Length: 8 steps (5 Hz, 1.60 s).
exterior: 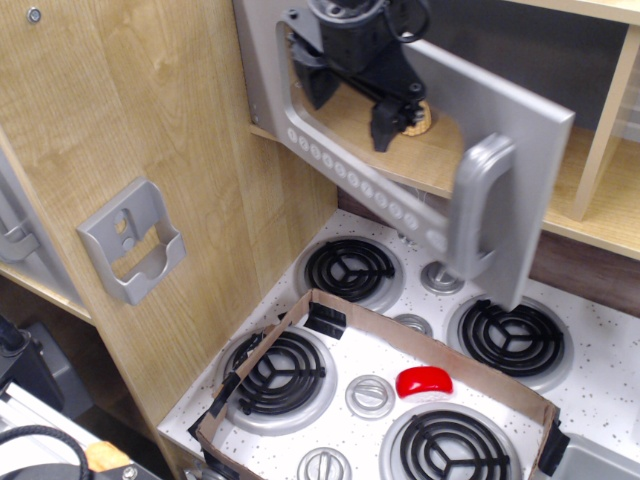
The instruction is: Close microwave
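Microwave's wide silver-grey plastic door (420,170) stands above the far-left corner of the speckled white stovetop (600,370), swung most of the way over its light-wood compartment, its handle side still out from the frame. My black gripper (392,125) is in front of the clear window; I cannot tell whether my fingers are apart or together, since they merge into one dark shape. Behind them one yellow ridged cone (418,118) is mostly hidden. One chunky grey handle (478,205) covers part of a far knob. Four black coil burners show, and one red oval piece (424,381) inside one brown cardboard frame (430,345).
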Each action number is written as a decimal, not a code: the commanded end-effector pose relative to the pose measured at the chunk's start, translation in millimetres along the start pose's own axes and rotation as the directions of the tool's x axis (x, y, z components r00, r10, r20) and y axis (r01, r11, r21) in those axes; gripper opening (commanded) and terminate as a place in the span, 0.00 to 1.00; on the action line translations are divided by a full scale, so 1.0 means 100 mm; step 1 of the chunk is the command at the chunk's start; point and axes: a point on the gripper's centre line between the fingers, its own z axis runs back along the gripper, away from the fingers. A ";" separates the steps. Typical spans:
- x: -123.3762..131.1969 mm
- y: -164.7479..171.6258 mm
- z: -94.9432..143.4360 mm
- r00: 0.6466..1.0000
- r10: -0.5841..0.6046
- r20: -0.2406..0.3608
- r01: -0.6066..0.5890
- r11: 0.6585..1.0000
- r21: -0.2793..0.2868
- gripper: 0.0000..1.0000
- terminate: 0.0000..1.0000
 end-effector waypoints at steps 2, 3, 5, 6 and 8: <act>0.66 0.02 0.28 0.968 -0.016 0.251 -0.001 0.998 0.070 1.00 0.00; 0.70 0.00 0.24 0.946 0.007 0.325 -0.039 0.995 0.089 1.00 0.00; 0.78 0.03 0.26 0.905 0.041 0.424 -0.090 0.991 0.097 1.00 0.00; 0.75 0.02 0.28 0.897 0.028 0.441 -0.089 0.989 0.117 1.00 0.00; 0.72 -0.05 0.35 0.939 0.037 0.342 -0.081 0.990 0.117 1.00 0.00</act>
